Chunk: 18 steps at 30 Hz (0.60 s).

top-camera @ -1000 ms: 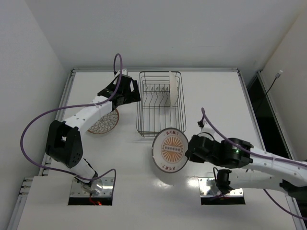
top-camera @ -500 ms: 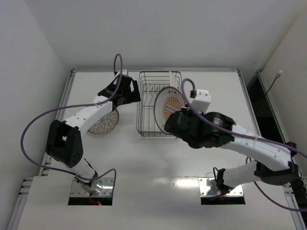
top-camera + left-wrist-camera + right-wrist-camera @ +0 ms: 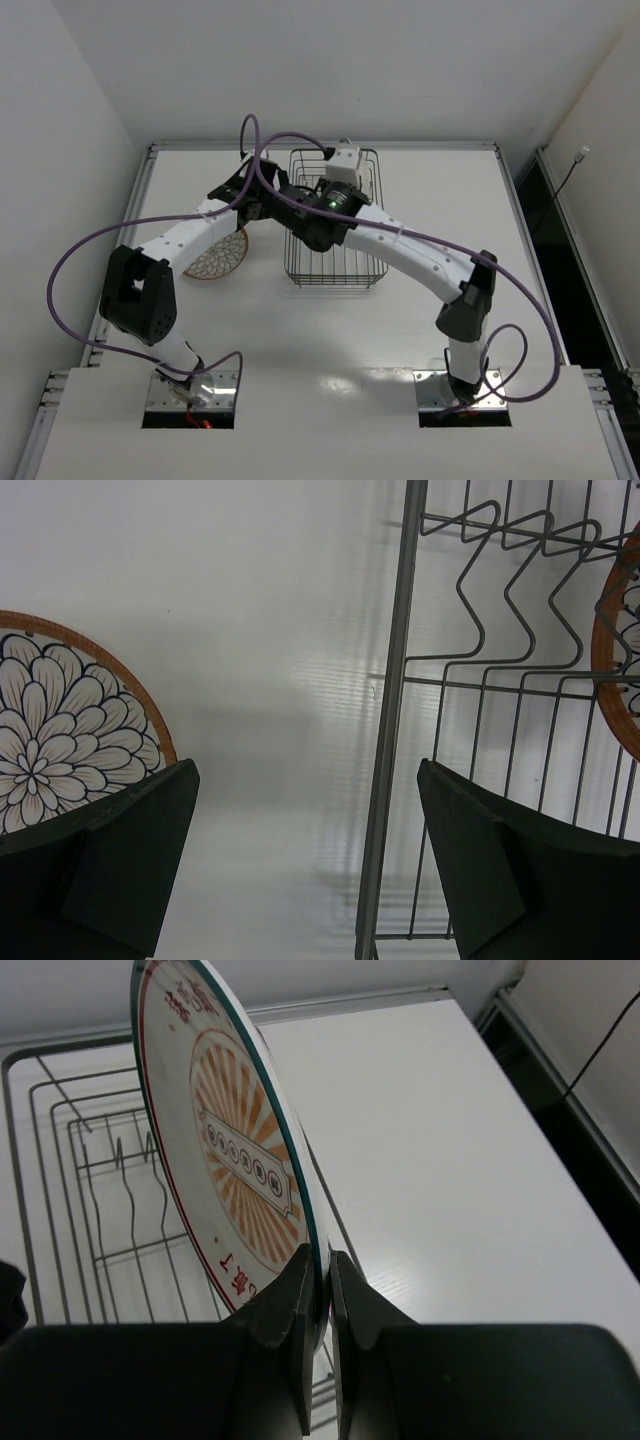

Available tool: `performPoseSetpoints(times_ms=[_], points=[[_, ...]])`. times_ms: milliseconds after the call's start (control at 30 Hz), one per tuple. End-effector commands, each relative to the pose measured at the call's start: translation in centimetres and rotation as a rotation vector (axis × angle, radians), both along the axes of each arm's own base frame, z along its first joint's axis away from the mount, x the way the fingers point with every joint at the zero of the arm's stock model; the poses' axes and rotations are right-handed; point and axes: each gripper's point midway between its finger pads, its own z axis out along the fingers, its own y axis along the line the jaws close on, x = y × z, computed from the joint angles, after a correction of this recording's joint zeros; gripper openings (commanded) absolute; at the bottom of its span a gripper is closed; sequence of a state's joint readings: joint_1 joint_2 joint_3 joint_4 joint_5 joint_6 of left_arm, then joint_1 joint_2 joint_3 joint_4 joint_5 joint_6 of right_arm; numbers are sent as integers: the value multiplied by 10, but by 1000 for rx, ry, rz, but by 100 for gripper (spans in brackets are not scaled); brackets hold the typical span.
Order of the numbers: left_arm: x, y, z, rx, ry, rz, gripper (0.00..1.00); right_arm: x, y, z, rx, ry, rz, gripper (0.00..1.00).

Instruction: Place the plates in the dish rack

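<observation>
On table (image 3: 430, 200), 1 rack (image 3: 338, 266), 3 plates (image 3: 218, 255) — 1 gripped

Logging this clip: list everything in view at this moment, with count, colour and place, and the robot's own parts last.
sunburst plate: one, white with an orange sunburst, held on edge over the rack.
petal plate: one, white with an orange rim, flat on the table left of the rack.
rim-only plate: one, orange rim, inside the rack, mostly cut off.
dish rack: one, dark wire, far centre of the table.
table: one, white.
cables: purple, one along each arm.
left gripper: black fingers, open, above the table between the petal plate and the rack.
right gripper: black, shut on the sunburst plate's lower edge.
</observation>
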<state>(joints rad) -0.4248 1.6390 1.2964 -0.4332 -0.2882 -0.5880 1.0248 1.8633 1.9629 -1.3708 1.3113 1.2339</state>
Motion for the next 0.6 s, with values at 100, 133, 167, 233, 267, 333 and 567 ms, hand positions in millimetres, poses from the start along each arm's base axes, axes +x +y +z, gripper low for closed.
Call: performPoseSetpoints(times_ms=[100,133,167,233,267,333,567], points=[[5,0,11,-13,-29,11,89,41,-1,25,-175,-87,-62,0],[5,0,11,-13,-29,11,89,47,-2,23,-183,-85,-70,0],[5,0,11,-13,-29,11,89,53,-4,18,-235,-57,-69,0],[6,2,11,-7,-32,18,89,65,-3,13,-218,-70,-89,0],[6,2,11,-7,-32,18,89,66,-1,10,-250,-53,-81,0],[6,2,11,-7,-32,18,89,79,-1,2,-269,-50,-104,0],[6,2,11,-7,-32,18,89,102,19,-25,-361,-11,-93,0]])
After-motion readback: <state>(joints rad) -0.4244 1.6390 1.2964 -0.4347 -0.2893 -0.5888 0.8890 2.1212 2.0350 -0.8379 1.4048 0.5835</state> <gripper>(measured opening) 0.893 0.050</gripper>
